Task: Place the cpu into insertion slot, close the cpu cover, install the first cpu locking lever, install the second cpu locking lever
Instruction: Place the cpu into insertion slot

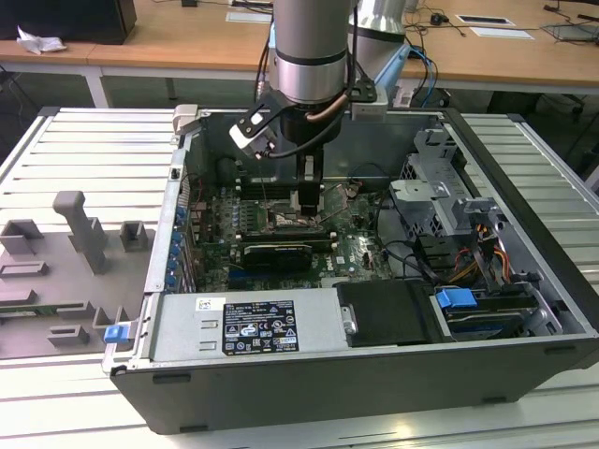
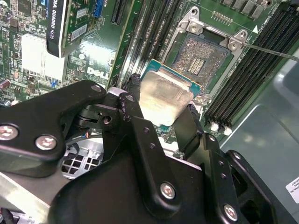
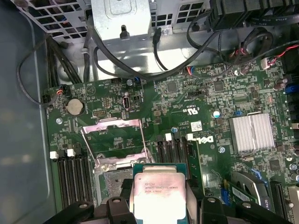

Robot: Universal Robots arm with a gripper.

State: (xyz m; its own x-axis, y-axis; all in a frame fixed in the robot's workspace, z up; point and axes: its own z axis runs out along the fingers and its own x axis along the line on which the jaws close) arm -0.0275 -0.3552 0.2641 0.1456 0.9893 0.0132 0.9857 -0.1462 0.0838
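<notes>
Chip point(image 2: 164, 95) with a smooth, pale, softly shining metal face, socket point(image 2: 236, 41) with a bright silver metal rim, glossy green circuit board point(image 3: 205, 98), matt black hand point(image 2: 162, 112), dull grey metal computer case point(image 1: 374, 393)

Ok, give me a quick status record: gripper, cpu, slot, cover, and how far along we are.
gripper: shut on the cpu
cpu: gripped by two opposite edges, metal face showing, close to the slot but not in it
insertion slot: empty, contacts exposed
cpu cover: swung open, off the slot
stage: cpu not yet seated, cover not closed
</notes>
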